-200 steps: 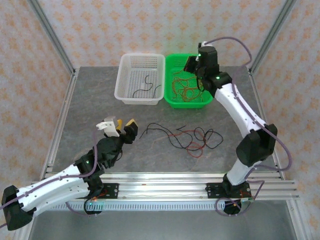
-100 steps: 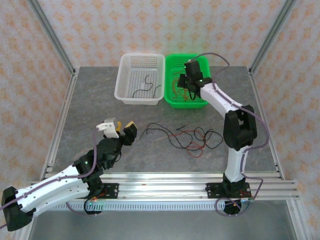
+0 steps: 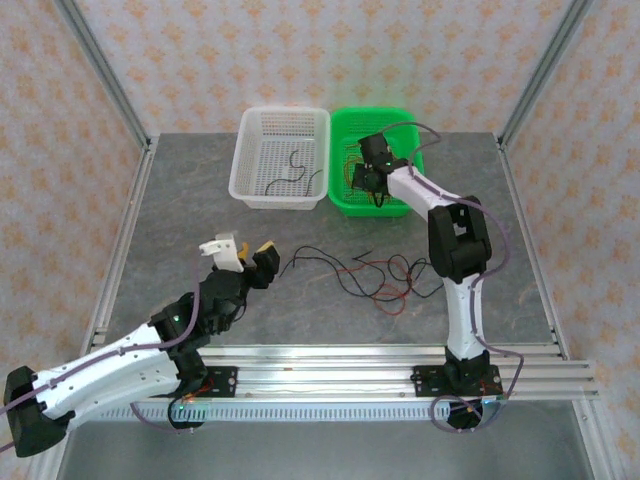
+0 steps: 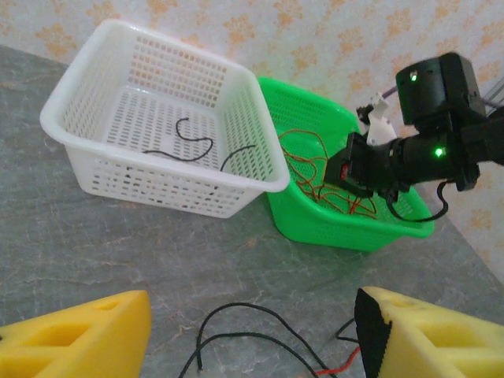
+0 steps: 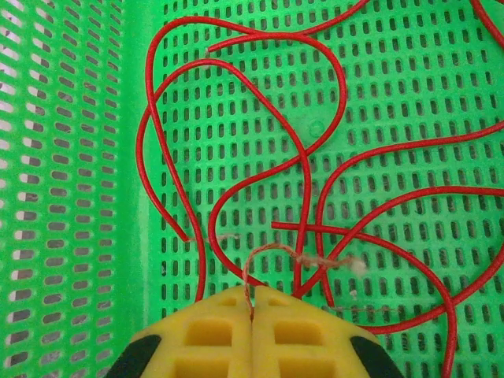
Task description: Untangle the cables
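The left arm is held well above the grey table (image 3: 180,220), stretched from the near left corner towards the middle. The left gripper (image 3: 243,256) hovers just short of the loose tangle of red and black cables (image 3: 385,278) on the tabletop. Its yellow pads (image 4: 79,335) are spread wide with nothing between them, and a black cable loop (image 4: 236,319) lies on the table in the gap.

The right arm stands up from its base, bends sharply at the elbow and reaches back and leftwards. Its right gripper (image 3: 362,180) dips into the green basket (image 3: 378,210). Down there the right gripper's (image 5: 252,303) yellow pads are pressed together, and a thin coppery strand (image 5: 272,250) runs into the seam between them. It looks like the bare end of one of the red cables (image 5: 304,205) that curl over the basket floor.

The white basket (image 3: 250,190) touches the green one on its left and holds a few black cables (image 3: 290,172)
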You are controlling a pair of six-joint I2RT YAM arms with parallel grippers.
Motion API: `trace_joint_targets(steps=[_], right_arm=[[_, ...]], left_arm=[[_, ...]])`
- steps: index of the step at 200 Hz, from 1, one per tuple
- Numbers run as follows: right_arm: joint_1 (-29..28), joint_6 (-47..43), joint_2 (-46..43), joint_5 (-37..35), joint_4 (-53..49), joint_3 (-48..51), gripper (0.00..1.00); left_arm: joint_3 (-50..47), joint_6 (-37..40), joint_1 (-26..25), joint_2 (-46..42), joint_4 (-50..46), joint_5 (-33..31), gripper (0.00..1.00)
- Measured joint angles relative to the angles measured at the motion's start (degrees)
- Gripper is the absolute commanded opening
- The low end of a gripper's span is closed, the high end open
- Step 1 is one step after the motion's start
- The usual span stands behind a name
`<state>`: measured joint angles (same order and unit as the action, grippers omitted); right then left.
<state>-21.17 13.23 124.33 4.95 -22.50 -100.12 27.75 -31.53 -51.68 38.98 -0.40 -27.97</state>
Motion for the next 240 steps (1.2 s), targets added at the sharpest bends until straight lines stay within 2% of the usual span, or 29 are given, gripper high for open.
trace_joint_targets(steps=[35,43,52,66,98,131,162,199,240], right_arm=[[0.0,1.14,0.59,-0.68,-1.77,-3.41,0.47],[0.0,1.53,0.68,-1.01,-2.36,-4.04,0.59],[0.0,2.14,0.68,-1.31,-3.13,-4.63,0.69],[0.0,2.29,0.68,-1.88,-4.28,-5.38,0.78],[0.0,2.58,0.63,-2.89,-6.49,-5.97,0.92],[0.0,2.58,-0.61,-3.45,-8.24,-5.81,0.95],[0.0,2.58,-6.86,-3.48,-8.24,-2.38,0.96],[-0.07,2.6,-19.28,-3.56,-6.36,6.82,0.96],[-1.86,2.69,-36.61,-3.74,-2.49,24.17,0.96]], left_arm=[[1.33,-0.63,-0.02,3.21,-0.37,2.32,0.7],[1.7,-1.18,0.0,3.96,-0.37,2.78,0.7],[2.14,-1.68,-0.02,4.76,-0.5,3.39,0.7],[2.86,-2.29,-0.02,5.95,-0.7,4.0,0.7],[4.5,-3.48,-0.02,8.28,-1.68,5.31,0.7],[5.6,-4.74,-0.07,10.34,-2.01,6.34,0.7],[7.13,-6.1,-0.28,12.9,-2.89,7.04,0.69],[9.6,-8.44,-0.83,17.57,-3.48,8.94,0.64],[14.97,-13.51,-2.47,27.32,-4.57,12.96,0.59]])
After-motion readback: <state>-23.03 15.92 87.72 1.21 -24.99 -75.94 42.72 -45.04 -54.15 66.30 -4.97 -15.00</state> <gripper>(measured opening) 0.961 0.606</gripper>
